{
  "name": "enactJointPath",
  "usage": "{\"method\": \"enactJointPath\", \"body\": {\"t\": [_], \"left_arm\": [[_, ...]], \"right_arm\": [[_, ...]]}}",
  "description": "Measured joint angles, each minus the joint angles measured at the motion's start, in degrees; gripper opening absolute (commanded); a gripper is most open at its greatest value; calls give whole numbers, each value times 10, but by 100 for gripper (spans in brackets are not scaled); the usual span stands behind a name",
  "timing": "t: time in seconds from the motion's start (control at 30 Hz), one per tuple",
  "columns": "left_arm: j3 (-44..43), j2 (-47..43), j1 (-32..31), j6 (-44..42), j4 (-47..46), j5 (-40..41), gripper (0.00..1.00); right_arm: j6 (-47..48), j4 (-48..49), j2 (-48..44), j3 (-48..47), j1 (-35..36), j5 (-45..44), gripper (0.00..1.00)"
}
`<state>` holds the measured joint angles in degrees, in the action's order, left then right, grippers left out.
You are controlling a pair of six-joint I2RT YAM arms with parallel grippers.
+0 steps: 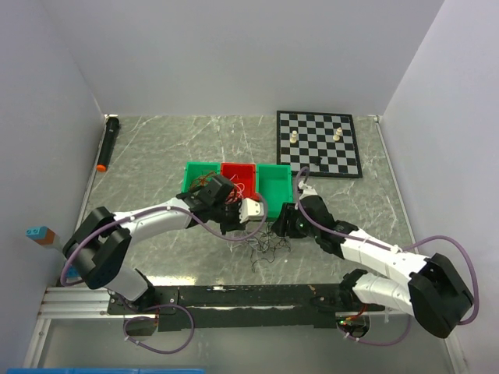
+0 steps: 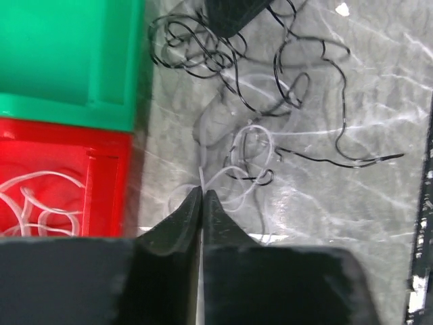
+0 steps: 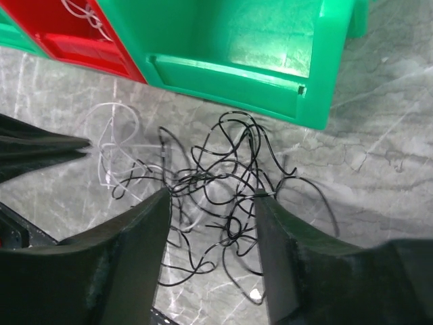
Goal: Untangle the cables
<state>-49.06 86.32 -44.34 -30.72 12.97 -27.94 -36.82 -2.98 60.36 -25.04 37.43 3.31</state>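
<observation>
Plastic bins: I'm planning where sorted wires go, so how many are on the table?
3, side by side: left green bin, red bin in the middle, right green bin. The left arm partly hides the first.

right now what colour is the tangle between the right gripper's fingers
Black; the tangle shows best in the right wrist view.

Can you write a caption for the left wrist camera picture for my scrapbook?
Left gripper pinches a white cable beside tangled black cables, next to the red bin.
</observation>
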Motion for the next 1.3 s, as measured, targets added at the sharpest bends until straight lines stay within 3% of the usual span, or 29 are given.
{"method": "enactJointPath", "body": {"t": [0.23,0.63,0.77,0.9,1.13,1.3], "left_arm": [[-115,-7,-1,-7,71,9,1],[-326,-132,-1,-2,150,29,1],[-374,-150,-1,-1,113,67,1],[-358,-176,-1,-1,42,121,1],[-330,-167,9,-2,-82,223,1],[-370,-114,43,-3,-162,275,1]], "right_arm": [[0,-1,20,7,5,2,33],[-13,-69,21,20,45,-18,13],[-35,-87,40,19,84,-37,6],[-70,-97,42,15,129,-61,0],[-136,-138,-5,33,182,-84,0],[-155,-155,-9,34,193,-90,0]]}}
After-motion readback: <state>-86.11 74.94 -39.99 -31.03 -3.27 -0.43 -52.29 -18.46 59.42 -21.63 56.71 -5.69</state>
